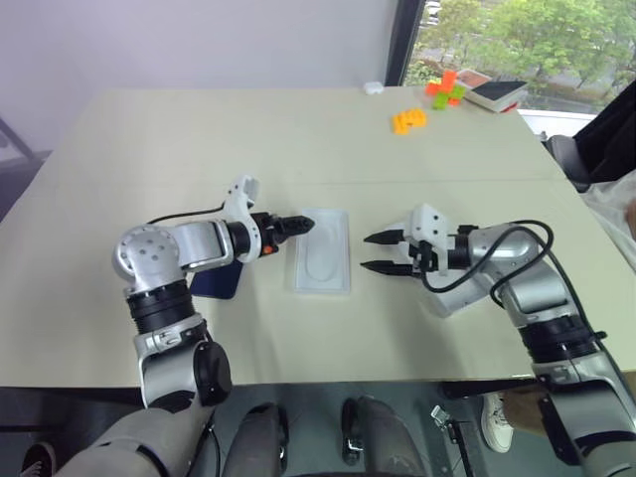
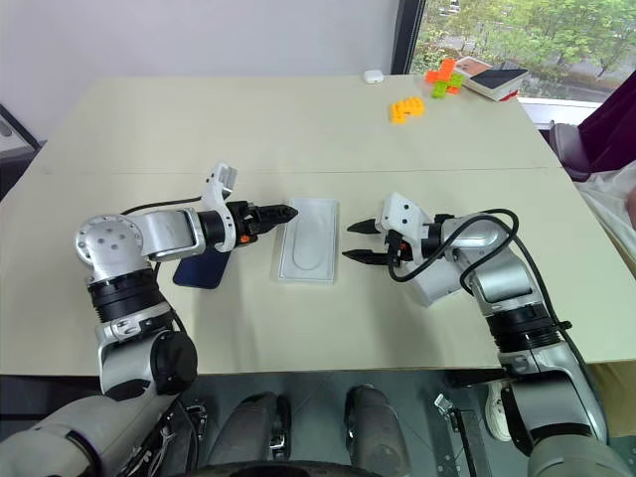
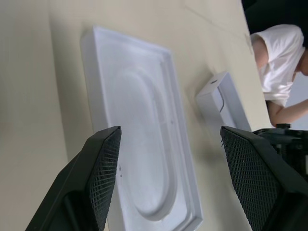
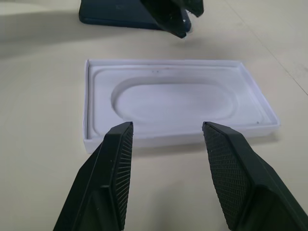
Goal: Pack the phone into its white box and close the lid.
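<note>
Early step, nothing packed: both hands, left hand (image 1: pixel 303 225) w/ fingers partly open & right hand (image 1: pixel 382 252) half-open, empty, flank white insert (image 1: pixel 321 250) on desk (image 1: pixel 298 129), phone (image 2: pixel 199 269) flat under left arm; next likely needs regrasping phone.

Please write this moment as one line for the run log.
left claw: open, over insert edge | right claw: open, facing insert | phone: on table, unpacked | white box: beside insert

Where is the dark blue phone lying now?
In the head views, the phone lies flat on the table, on the robot's left, partly under the left arm, beside the white insert.
</note>
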`<state>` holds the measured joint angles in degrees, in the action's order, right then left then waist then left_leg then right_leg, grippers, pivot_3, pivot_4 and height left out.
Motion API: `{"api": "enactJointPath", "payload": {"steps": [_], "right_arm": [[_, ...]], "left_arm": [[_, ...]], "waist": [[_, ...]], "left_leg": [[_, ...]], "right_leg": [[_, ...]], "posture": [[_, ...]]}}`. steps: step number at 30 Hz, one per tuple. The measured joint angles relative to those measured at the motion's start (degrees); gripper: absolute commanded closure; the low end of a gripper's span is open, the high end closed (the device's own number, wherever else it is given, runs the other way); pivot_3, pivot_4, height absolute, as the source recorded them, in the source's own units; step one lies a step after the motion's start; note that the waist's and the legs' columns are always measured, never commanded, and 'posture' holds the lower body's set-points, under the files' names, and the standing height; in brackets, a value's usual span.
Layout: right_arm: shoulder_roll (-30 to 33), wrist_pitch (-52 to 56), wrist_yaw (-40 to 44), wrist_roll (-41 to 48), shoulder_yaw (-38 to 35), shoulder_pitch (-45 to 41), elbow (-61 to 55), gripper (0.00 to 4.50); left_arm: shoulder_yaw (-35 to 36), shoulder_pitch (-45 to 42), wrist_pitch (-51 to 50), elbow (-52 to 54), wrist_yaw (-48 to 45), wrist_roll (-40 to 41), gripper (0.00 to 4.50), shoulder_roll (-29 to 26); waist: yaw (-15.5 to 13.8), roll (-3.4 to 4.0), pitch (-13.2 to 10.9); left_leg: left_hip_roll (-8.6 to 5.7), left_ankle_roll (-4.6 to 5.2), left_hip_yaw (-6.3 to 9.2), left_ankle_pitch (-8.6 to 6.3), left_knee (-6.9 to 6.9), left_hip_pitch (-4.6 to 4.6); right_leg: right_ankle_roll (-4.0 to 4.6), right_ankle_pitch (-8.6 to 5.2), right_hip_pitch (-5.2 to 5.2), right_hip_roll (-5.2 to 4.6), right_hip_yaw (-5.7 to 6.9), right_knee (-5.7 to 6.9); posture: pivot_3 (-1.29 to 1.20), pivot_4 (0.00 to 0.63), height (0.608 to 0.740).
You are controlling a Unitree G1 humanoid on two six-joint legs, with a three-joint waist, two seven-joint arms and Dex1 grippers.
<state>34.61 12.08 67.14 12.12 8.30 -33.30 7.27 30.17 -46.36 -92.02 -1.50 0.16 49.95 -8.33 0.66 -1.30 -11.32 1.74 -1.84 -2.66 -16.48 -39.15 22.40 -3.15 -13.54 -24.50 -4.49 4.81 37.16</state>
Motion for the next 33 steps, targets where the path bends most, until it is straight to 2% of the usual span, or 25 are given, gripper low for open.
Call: {"api": "enactJointPath", "payload": {"steps": [5,7,8,9,10,12,16,20,29,33], "right_arm": [[-2.52,3.97,-2.33,-0.02,0.66,-1.48,-0.35,2.08],[-4.69,4.76,-4.73,-0.38,0.79,-2.39,-0.35,2.08],[-5.98,5.03,-6.1,-0.71,0.95,-2.95,-0.42,2.63],[-7.68,5.1,-7.72,-1.14,1.33,-3.58,-0.45,2.93],[-9.03,5.09,-8.92,-1.7,1.98,-4.03,-0.6,3.44],[-10.63,5.16,-10.48,-2.57,3.46,-4.31,-0.85,4.46],[-11.62,4.69,-13.72,-8.13,8.38,-6.28,-0.01,4.49],[-12.64,6.09,-16.9,-12.48,10.9,-6.4,2.46,4.49],[-11.81,3.21,-17.82,-19.1,16.2,-6.23,4.79,4.49],[-11.29,1.77,-17.69,-20.68,16.26,-6.26,4.9,4.49]], "left_arm": [[0.1,0.78,0.67,4.38,-3.27,0.62,1.06,-3.22],[-2.91,3.6,5.01,7.98,-6.96,-0.06,1.06,-7.81],[-5.23,5.69,8.22,9.62,-9.17,-1.47,1.0,-10.75],[-8.69,8.77,12.71,11.49,-12.06,-3.51,1.0,-14.77],[-10.97,11.6,16.32,12.14,-14.64,-5.42,1.0,-17.7],[-12.82,15.39,20.86,11.92,-18.04,-7.49,1.0,-19.61],[-15.91,19.71,31.81,12.59,-24.14,-11.9,1.0,-23.41],[-15.83,23.7,40.0,14.67,-30.53,-13.68,1.0,-27.68],[-15.92,25.83,43.14,14.65,-34.01,-14.43,1.0,-28.66],[-15.96,25.81,43.52,14.62,-34.02,-14.43,1.0,-28.66]], "waist": [[0.0,0.0,0.0],[0.43,0.01,0.0],[0.54,0.03,-0.01],[0.62,0.04,0.0],[0.55,0.06,0.01],[-0.1,0.07,0.0],[-0.73,0.05,-0.01],[-0.87,0.05,-0.01],[-0.89,0.05,-0.01],[-0.84,0.04,-0.01]], "left_leg": [[0.01,-0.02,0.0,0.01,0.0,0.0],[0.06,-0.06,-0.06,0.02,0.05,-0.03],[0.07,-0.11,-0.09,0.04,0.09,-0.06],[0.07,-0.17,-0.09,0.08,0.18,-0.1],[0.08,-0.2,-0.08,0.1,0.21,-0.1],[0.08,-0.22,-0.03,0.11,0.19,0.0],[0.0,0.01,-0.05,-0.01,0.03,0.11],[0.01,0.44,-0.1,-0.26,0.02,0.11],[0.04,0.57,-0.08,-0.32,0.03,0.1],[0.05,0.57,-0.07,-0.32,0.03,0.08]], "right_leg": [[0.0,0.0,0.0,-0.02,0.0,0.0],[0.0,0.0,-0.04,0.0,-0.04,0.01],[0.02,0.01,-0.05,0.01,-0.07,0.03],[0.04,0.01,-0.07,0.06,-0.07,0.03],[0.05,0.01,-0.08,0.07,-0.07,0.03],[0.06,0.01,-0.09,0.08,0.0,0.02],[0.06,0.01,-0.1,-0.08,-0.01,-0.09],[0.06,0.01,-0.11,-0.11,-0.03,-0.12],[0.05,0.01,-0.11,-0.05,-0.01,-0.1],[0.05,0.01,-0.1,-0.02,-0.01,-0.07]], "posture": [[0.0,0.15,0.74],[0.0,0.15,0.74],[0.0,0.15,0.74],[0.0,0.15,0.74],[0.0,0.15,0.74],[0.0,0.15,0.74],[0.0,0.15,0.74],[0.0,0.15,0.74],[0.0,0.15,0.74],[0.0,0.15,0.74]]}}
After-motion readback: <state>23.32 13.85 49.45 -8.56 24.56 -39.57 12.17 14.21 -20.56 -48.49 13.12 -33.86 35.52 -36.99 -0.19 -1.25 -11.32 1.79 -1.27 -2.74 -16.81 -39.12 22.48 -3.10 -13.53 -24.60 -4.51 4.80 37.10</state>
